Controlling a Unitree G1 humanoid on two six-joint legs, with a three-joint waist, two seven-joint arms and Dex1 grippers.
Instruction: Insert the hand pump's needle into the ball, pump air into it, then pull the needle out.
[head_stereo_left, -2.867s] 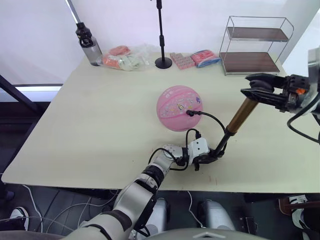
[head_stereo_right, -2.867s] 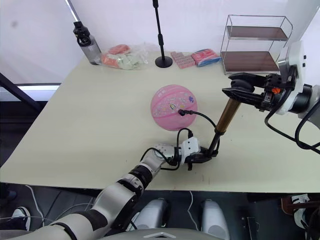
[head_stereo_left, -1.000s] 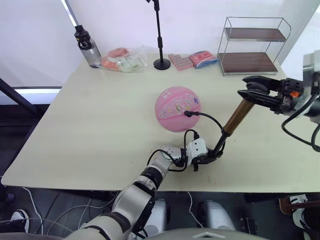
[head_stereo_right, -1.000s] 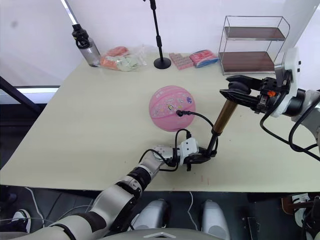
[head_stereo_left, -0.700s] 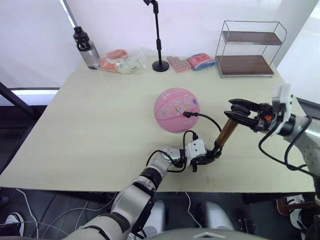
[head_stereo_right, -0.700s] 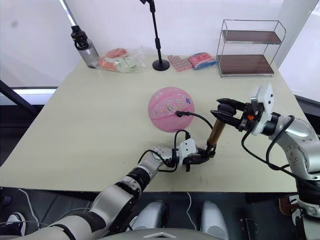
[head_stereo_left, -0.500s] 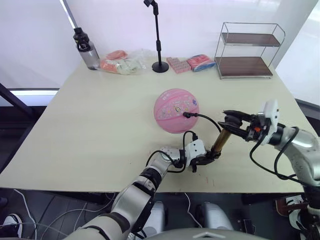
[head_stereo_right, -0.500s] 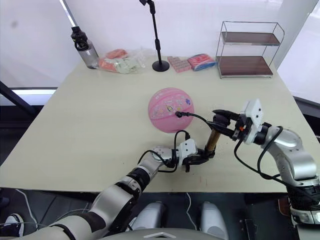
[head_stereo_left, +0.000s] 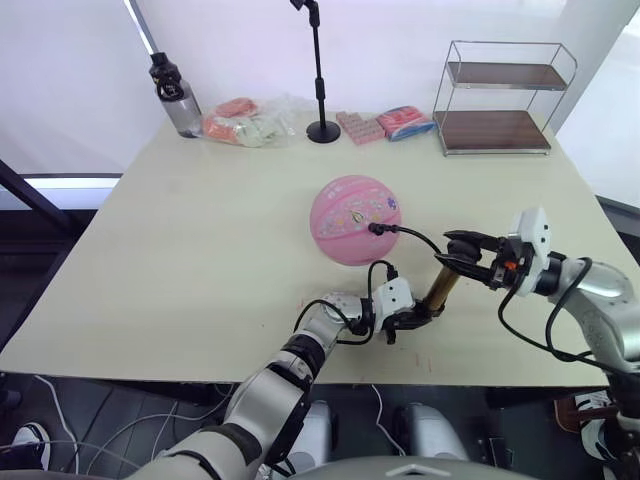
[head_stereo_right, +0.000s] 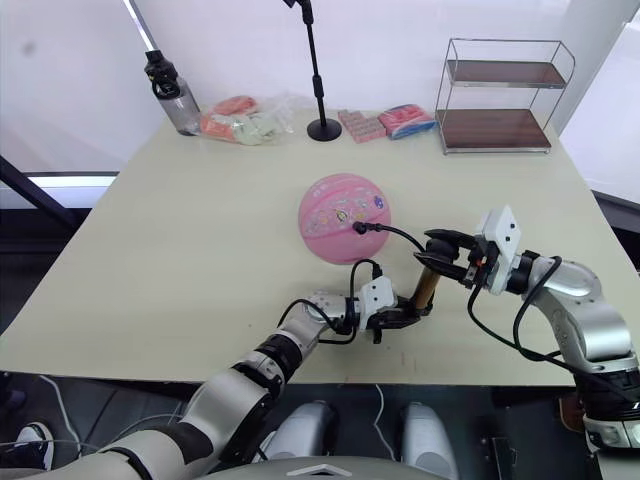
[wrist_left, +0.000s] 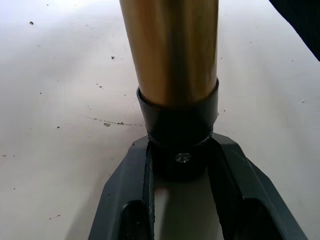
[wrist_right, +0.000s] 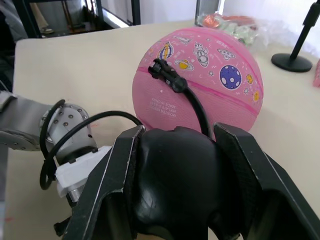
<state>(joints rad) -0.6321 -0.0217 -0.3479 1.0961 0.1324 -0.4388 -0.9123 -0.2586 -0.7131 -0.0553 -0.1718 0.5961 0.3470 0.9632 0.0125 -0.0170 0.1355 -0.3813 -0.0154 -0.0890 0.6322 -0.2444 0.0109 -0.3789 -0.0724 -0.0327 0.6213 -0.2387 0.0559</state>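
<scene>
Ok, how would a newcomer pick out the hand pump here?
Start at the pink ball mid-table. A thin black hose runs from it toward the table's near edge, to the hand pump: a slim gold cylinder standing tilted, the only metal tube held between both grippers.

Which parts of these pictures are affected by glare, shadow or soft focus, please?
Head views: the bright backdrop washes out; the ball casts a faint shadow on the table. Left wrist view: vertical highlights streak the hand pump. Right wrist view: the near black handle looks soft.
</scene>
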